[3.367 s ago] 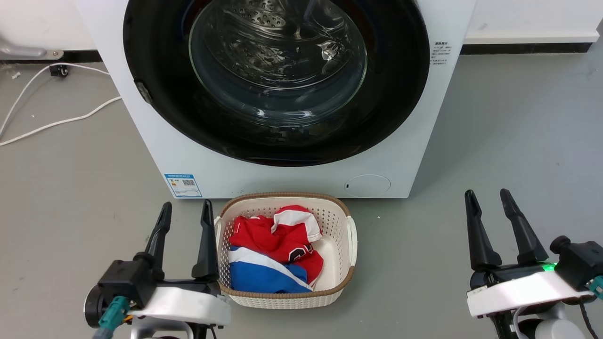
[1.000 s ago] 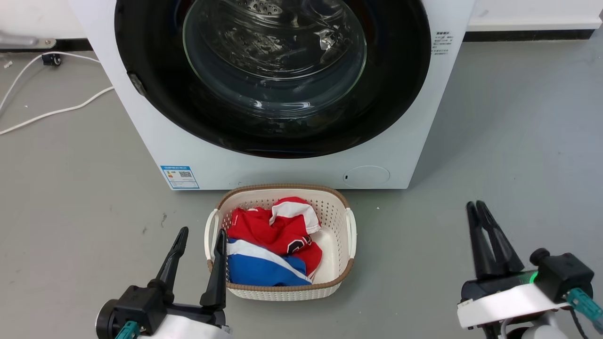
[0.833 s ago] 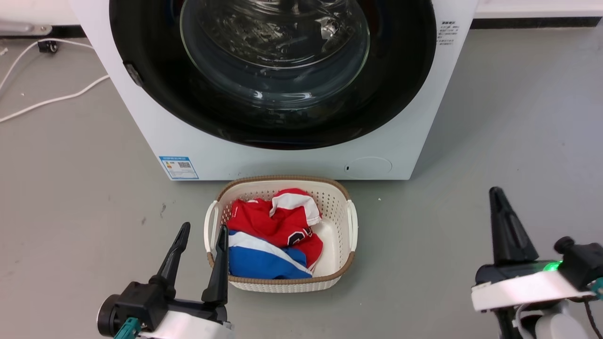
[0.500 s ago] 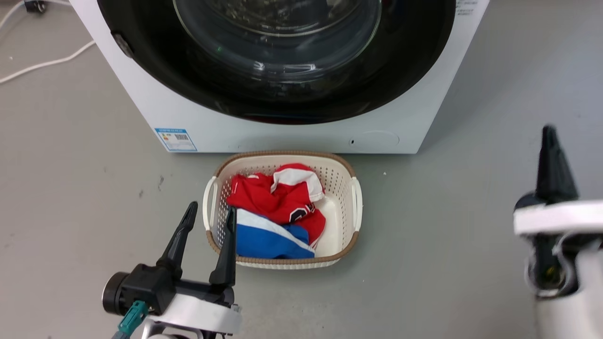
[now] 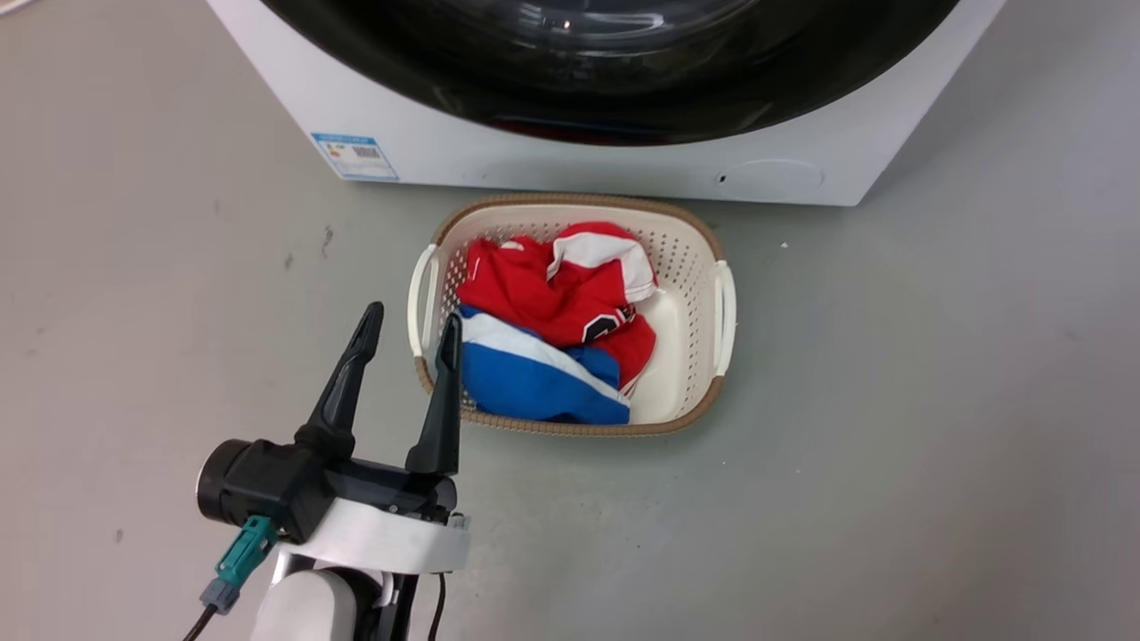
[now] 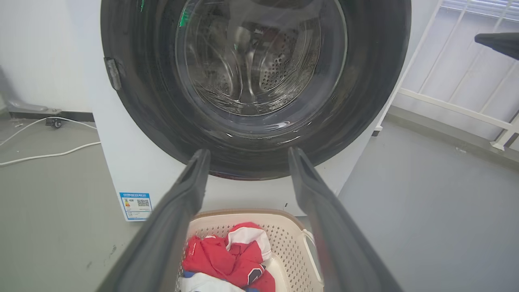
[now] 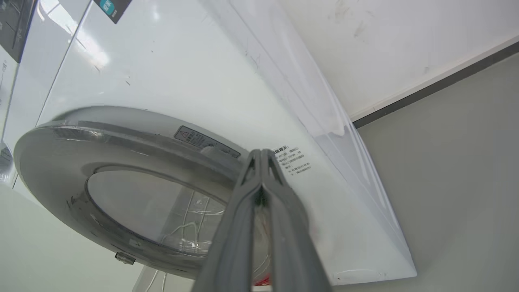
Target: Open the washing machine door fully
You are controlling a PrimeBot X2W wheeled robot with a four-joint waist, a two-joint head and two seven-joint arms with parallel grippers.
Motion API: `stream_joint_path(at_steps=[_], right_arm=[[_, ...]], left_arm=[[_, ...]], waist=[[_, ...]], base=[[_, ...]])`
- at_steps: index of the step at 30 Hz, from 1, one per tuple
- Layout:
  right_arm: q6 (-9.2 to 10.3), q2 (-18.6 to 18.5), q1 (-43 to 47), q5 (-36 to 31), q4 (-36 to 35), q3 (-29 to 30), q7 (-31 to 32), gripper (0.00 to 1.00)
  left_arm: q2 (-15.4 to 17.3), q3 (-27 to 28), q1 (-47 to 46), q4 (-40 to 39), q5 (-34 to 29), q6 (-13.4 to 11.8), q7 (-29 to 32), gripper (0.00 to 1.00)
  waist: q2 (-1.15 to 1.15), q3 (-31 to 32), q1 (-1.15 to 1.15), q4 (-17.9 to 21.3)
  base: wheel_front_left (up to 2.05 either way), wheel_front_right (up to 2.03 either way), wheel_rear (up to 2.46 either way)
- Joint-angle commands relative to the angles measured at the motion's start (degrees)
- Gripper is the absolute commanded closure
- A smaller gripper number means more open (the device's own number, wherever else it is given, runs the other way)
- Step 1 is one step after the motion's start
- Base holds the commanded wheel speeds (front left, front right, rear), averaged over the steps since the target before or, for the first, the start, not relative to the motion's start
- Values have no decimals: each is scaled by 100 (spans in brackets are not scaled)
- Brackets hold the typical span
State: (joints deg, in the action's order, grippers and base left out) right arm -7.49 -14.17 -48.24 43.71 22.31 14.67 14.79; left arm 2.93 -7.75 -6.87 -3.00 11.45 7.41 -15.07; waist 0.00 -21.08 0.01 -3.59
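I see the large round washing machine door (image 6: 259,69), a wide glossy black rim around a bulging clear glass centre. It lies flat against the white machine front (image 5: 534,169). My left gripper (image 5: 412,313) is spread and empty by the cream perforated plastic basket (image 5: 722,294). My right gripper (image 7: 261,154) is pressed together on nothing, with its tips near the door's edge.

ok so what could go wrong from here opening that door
The right gripper is shut and aimed at the glossy edge of the door; it might slip off instead of catching it. The basket sits just in front of the washing machine, with the open left gripper beside its rim, so a turn could knock it.
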Motion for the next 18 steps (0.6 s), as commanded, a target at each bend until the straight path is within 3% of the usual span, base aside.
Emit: stream_joint_path(at_steps=[1, 9, 18], right_arm=[[0, -78, -285, 60, 107, 55, 220, 100], [0, -179, -2048, 198, 875, 342, 1716, 100], [0, -93, -2902, -137, 1341, 453, 2991, 100]], left_arm=[[-6, -37, -98, -8, 16, 8, -16, 0], [-8, -209, -296, 12, 85, 8, -16, 0], [-7, -280, -369, 15, 162, 8, -16, 0]], waist=[[0, -175, -1, -148], [0, -519, -1, -511], [0, -675, -1, -778]], base=[[0, 0, 0], [0, 0, 0], [0, 0, 0]])
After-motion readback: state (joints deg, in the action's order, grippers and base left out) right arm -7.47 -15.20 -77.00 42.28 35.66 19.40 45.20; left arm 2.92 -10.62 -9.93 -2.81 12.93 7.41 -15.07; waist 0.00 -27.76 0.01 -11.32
